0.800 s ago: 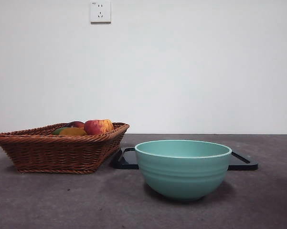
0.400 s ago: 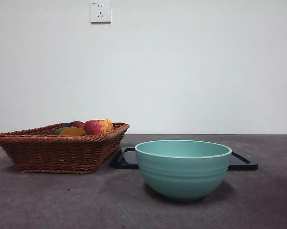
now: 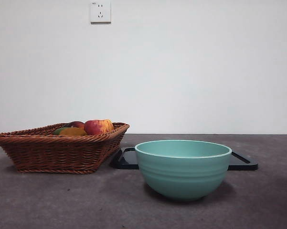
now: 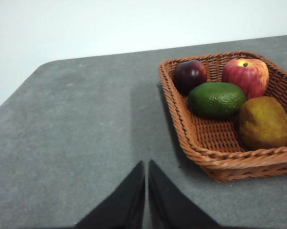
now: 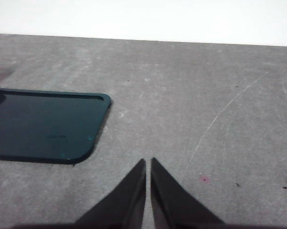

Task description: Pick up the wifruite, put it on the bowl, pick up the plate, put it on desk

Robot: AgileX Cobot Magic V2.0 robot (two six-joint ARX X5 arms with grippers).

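The wifruite (image 4: 264, 122), a dull brownish-orange oval, lies in a wicker basket (image 4: 174, 102) beside a green fruit (image 4: 216, 99); in the front view it (image 3: 72, 131) just peeks over the rim. The mint-teal bowl (image 3: 183, 168) stands empty-looking at the middle of the desk (image 3: 62, 202). Behind it lies the plate (image 3: 242, 162), a flat dark tray (image 5: 43, 125). My left gripper (image 4: 146, 164) hovers shut over bare desk beside the basket. My right gripper (image 5: 148, 161) is shut above the desk near the plate's corner. Neither arm shows in the front view.
The basket (image 3: 52, 152) stands at the left and also holds a red-and-yellow apple (image 4: 245, 76) and a dark red fruit (image 4: 190, 75). A white wall with a socket (image 3: 100, 11) closes the back. The desk's rounded corner (image 4: 43, 67) lies beyond the left gripper.
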